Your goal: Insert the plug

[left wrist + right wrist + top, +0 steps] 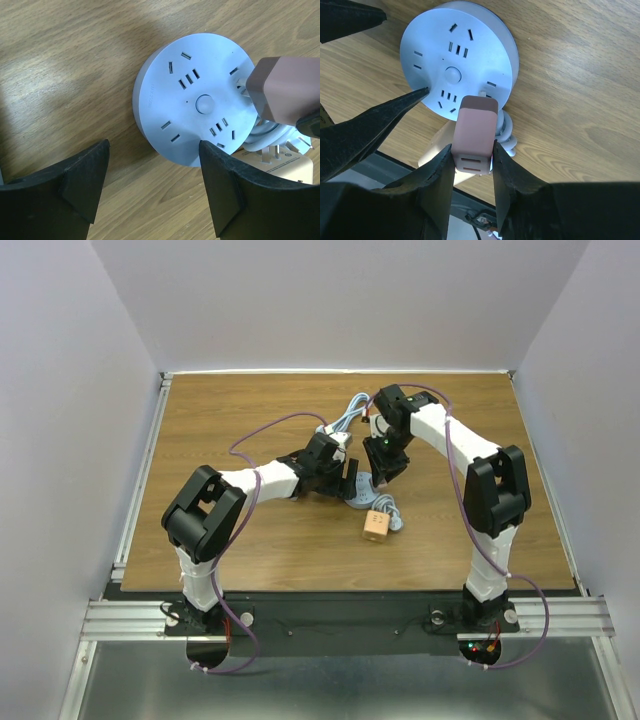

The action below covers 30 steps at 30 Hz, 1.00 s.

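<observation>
A round pale-blue socket hub [195, 95] lies flat on the wooden table; it also shows in the right wrist view [455, 60] and, mostly hidden by the grippers, in the top view [362, 490]. My right gripper [473, 155] is shut on a pink plug [475, 132]. The plug stands over the hub's edge, and its metal prongs [242, 85] still show at an outer socket. My left gripper [152, 150] is open and empty beside the hub, one fingertip [207, 150] over the hub's near rim.
A beige cube charger [376, 526] lies on the table just beside the hub, with a coiled white cable [270, 135] between them. More white cable [350, 415] loops behind the grippers. The left gripper's fingers [370, 130] sit close to the plug.
</observation>
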### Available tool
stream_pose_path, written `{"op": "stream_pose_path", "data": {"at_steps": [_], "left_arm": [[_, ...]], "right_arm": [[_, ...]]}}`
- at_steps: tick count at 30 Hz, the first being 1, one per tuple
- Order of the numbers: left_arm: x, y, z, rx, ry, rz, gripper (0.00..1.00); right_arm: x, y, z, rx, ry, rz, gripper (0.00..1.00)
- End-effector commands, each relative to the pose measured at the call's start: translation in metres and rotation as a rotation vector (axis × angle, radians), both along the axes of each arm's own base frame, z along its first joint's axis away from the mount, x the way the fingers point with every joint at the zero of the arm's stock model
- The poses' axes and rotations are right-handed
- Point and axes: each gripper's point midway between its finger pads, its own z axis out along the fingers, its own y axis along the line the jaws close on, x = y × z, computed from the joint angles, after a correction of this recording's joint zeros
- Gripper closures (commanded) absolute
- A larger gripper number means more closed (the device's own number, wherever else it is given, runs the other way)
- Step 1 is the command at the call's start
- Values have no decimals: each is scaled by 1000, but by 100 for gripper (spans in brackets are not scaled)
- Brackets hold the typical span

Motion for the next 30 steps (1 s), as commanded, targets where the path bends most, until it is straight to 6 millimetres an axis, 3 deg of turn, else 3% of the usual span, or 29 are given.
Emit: {"op": "stream_pose_path", "data": {"at_steps": [1, 30], "left_arm": [[0, 2, -1, 21, -11, -18, 19], [-2, -1, -4, 22, -1, -35, 21]], "right_arm": [[6, -2, -6, -45, -9, 6, 100], [4, -19, -5, -126, -30, -25, 100]]}}
